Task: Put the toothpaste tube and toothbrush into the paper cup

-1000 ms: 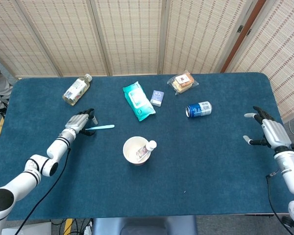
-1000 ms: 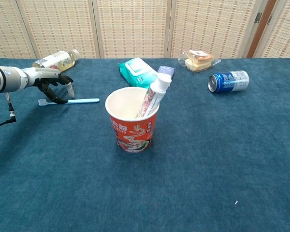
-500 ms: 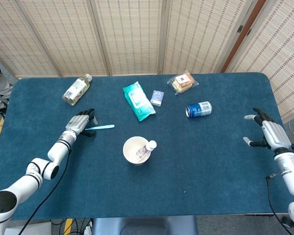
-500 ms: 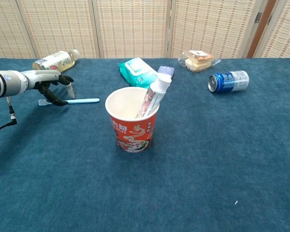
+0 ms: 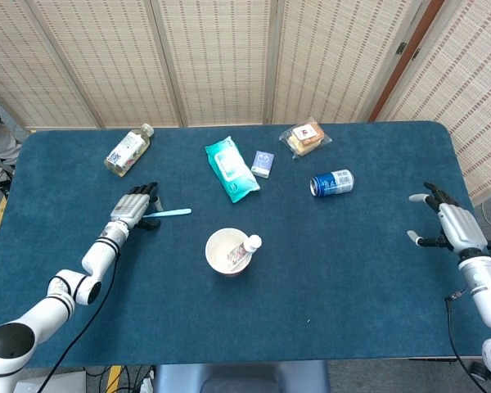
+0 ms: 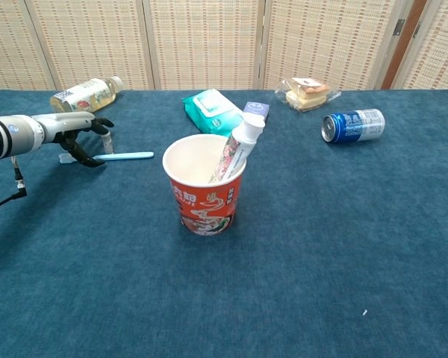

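Meanwhile, the left hand has settled lower over the brush end of the toothbrush lying on the table, fingers curled but whether gripping is unclear; the toothpaste tube already stands in the paper cup, right hand spread.

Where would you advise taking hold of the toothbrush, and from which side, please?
Probably near its head end, from above. The toothbrush lies flat on the table, with its handle pointing toward the cup. The left robot hand is already at the head end, fingers curled over it. A top-down pinch across the thin shaft there seems best, since the flat pose leaves no room underneath.
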Robot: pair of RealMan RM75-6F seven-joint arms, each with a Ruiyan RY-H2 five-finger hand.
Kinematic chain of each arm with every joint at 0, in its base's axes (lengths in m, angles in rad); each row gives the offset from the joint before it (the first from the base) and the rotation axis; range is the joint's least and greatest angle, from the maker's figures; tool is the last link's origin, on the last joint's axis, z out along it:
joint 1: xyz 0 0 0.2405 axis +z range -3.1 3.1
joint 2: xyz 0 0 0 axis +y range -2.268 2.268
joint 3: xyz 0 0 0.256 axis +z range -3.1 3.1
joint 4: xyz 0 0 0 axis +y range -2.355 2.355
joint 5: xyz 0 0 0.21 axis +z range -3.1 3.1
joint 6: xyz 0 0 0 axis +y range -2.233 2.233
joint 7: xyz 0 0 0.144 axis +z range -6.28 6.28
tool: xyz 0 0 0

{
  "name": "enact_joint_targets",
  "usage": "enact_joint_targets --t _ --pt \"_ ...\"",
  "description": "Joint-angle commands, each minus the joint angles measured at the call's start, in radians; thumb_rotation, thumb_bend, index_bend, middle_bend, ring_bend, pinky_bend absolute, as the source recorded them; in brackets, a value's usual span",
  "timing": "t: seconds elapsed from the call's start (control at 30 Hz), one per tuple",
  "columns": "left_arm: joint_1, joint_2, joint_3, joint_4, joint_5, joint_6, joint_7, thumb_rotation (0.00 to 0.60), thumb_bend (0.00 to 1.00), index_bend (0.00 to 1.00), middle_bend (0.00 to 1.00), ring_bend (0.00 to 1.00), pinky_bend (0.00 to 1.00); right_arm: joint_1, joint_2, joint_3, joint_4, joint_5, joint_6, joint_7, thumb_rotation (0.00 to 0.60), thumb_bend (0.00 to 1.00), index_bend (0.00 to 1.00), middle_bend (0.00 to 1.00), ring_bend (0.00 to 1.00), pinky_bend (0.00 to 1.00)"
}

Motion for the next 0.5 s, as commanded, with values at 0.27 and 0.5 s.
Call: enact_joint_targets --t 0.27,0.5 --pt "0.008 -0.008 -0.003 0.008 -0.002 0.018 0.007 0.6 0.35 0.56 0.0 0.0 0.0 0.001 -0.002 0.0 0.004 -0.001 -0.006 0.005 0.6 0.18 0.27 0.03 0.0 0.11" --pt "0.007 -0.005 0.0 0.004 -0.001 0.011 0.011 0.6 0.35 0.47 0.0 0.0 0.0 0.001 -0.003 0.0 0.006 -0.001 -0.009 0.008 0.6 0.18 0.27 0.03 0.0 0.11"
